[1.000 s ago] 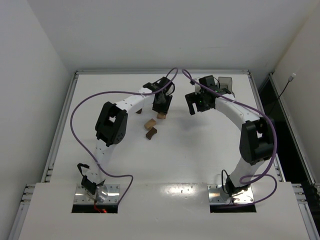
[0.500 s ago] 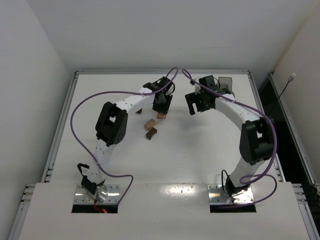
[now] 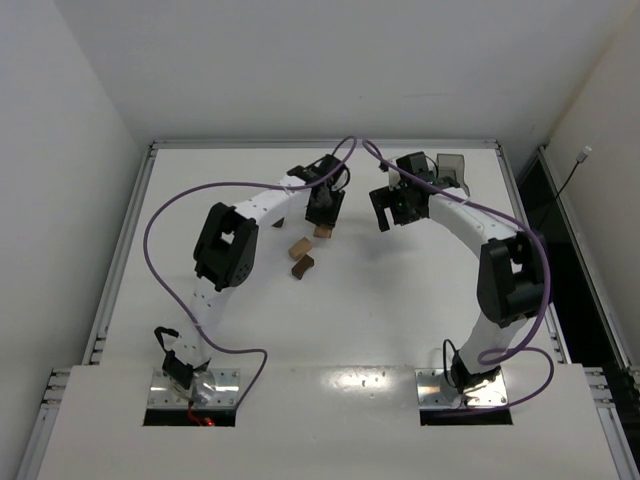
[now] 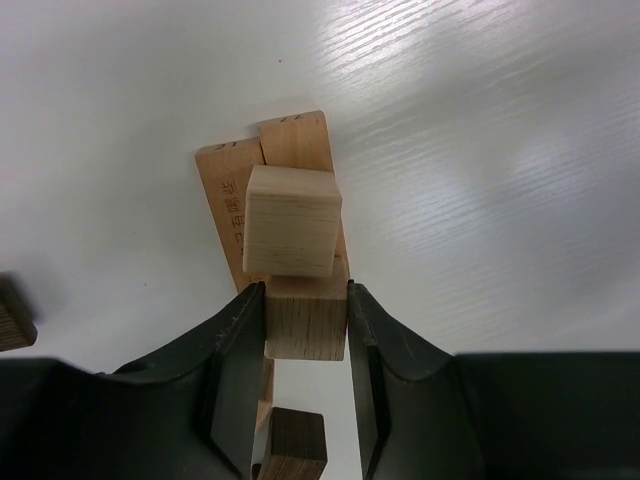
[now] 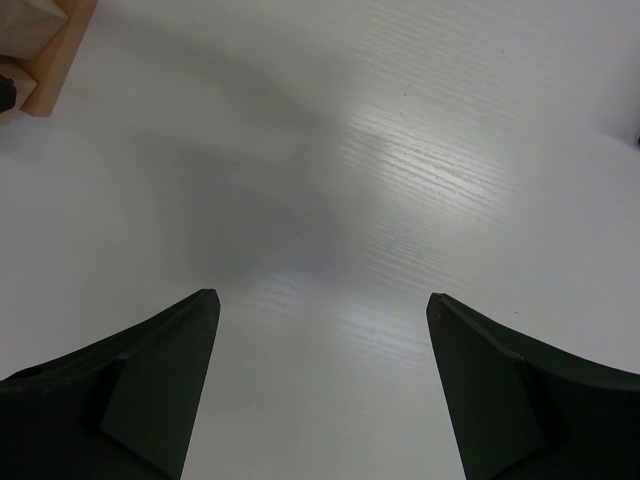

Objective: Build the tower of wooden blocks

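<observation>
In the left wrist view my left gripper is shut on a light tan wood block. Just beyond it a paler cube rests on two flat tan bars lying side by side on the table; this is the tower's low start. A dark brown block lies under the fingers. From above, the left gripper hangs over that stack. My right gripper stands open to the right of it, and bare table shows between its fingers. The tan pieces show in its view's corner.
Two loose blocks lie near the stack on the side towards the bases, one tan and one dark. A small brown piece shows beside the left forearm. A translucent grey tray stands at the back right, behind the right arm.
The right arm has barely moved. The left arm and the blocks have stayed where they were.
</observation>
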Tool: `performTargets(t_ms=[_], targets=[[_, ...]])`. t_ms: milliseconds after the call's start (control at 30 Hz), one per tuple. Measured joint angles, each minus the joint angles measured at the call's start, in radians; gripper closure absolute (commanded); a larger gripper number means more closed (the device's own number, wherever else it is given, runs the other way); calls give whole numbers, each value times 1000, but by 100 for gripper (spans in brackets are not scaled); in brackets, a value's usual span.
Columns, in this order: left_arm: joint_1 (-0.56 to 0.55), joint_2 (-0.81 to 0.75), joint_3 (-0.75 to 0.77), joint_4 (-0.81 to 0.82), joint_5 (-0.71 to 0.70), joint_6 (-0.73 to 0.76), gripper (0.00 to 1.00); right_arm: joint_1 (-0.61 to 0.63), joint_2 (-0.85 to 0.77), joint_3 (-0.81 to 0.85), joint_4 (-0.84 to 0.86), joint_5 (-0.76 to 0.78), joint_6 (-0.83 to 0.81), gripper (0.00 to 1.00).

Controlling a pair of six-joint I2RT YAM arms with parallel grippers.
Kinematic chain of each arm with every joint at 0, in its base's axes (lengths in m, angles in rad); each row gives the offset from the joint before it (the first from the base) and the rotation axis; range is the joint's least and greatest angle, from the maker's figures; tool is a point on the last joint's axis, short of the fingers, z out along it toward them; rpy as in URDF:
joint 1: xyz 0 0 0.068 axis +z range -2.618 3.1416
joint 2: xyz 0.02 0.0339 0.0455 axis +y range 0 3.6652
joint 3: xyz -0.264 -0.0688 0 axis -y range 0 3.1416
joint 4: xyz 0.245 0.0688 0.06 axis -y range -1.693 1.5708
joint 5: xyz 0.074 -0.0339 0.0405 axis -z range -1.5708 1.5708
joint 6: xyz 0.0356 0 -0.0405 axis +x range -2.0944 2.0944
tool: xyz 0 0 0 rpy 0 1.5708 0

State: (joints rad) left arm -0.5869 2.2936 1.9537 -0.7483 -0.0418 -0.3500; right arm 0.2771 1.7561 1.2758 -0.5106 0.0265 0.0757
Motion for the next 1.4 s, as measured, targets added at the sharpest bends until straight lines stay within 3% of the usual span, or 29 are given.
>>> performTargets(t_ms=[500, 867, 1100, 1267, 1400], targets=[[17, 13, 20, 3, -10, -3, 99, 0, 8, 0, 0, 0, 0, 18], [17, 24, 35, 6, -11, -3, 81, 0, 8, 0, 0, 0, 0, 18], [17, 24, 35, 6, -10, 0, 64, 0, 10, 3, 0, 0, 0, 18], [17, 24, 35, 5, -10, 8, 45, 0, 12, 4, 0, 0, 0, 18], [17, 24, 35, 5, -11, 7, 43, 0, 12, 4, -1, -1, 0, 18]])
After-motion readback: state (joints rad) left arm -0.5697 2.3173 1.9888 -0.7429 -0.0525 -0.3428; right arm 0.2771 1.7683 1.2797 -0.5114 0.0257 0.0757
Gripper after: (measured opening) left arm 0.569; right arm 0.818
